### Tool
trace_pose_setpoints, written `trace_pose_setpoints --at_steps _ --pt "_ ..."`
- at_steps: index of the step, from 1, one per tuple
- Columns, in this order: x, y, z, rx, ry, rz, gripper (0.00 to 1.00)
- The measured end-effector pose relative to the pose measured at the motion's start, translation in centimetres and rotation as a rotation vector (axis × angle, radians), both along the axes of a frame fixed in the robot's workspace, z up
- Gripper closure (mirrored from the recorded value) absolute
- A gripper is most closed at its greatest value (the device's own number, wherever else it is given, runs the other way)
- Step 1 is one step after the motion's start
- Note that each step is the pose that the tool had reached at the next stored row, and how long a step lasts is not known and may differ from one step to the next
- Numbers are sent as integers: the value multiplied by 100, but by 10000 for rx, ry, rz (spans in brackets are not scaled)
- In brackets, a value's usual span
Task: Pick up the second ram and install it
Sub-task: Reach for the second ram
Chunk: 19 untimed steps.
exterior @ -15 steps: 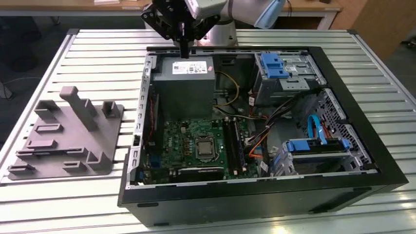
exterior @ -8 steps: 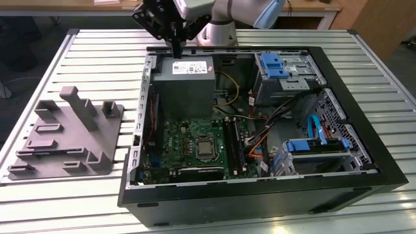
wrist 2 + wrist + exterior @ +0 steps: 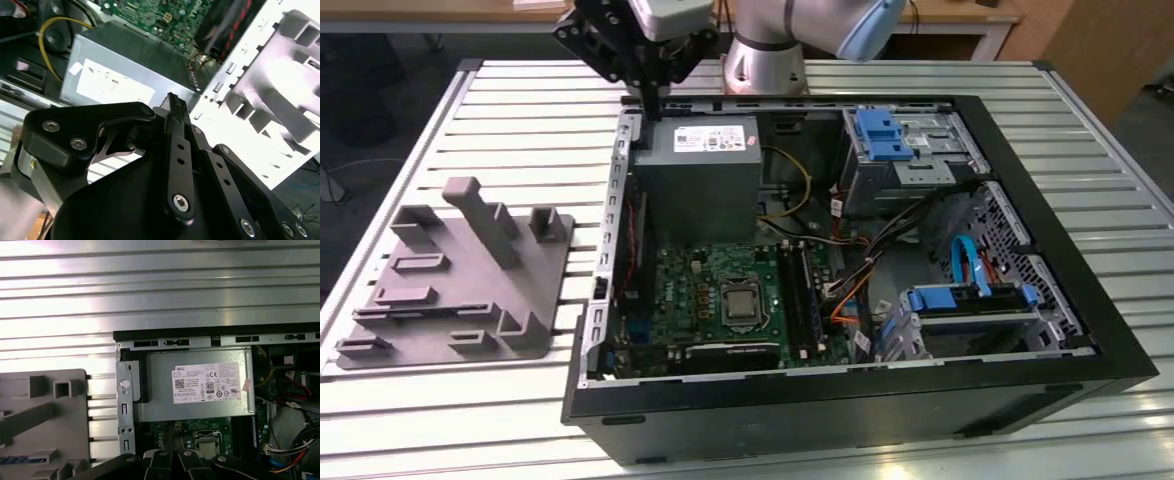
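**Second ram in the tray, gripper closed over the case corner**

In the first wrist view we take the thin strip with a row of small bluish patches for the second ram (image 3: 20,459). It lies flat in a recess of the fixture tray (image 3: 70,440), a matte grey moulded block with square posts and a slanting beam.

The exterior view gives us the wider layout. The tray sits on the ribbed metal table (image 3: 520,100), just beside the open black computer case (image 3: 854,400) on the exterior view's left. The gripper (image 3: 644,98) hangs above the case's far corner on that same side, well apart from the tray. Its black fingers are drawn together into one narrow bar.

The second wrist view looks along the gripper's linkages, which are flat black bars with round bolt heads, and there the tips meet. Past them we see the smooth grey sheet-metal power supply (image 3: 125,60) with its white label, a looping yellow cable (image 3: 50,30) and the green motherboard (image 3: 165,12), studded with small parts.
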State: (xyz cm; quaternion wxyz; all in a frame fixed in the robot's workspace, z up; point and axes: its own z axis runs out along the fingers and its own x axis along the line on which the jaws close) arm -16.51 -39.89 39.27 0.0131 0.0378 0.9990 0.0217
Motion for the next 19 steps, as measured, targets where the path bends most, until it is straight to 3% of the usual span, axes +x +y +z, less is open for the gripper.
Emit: trace_pose_setpoints --at_steps 19 --pt "-575 0 -38 0 1 -1 90"
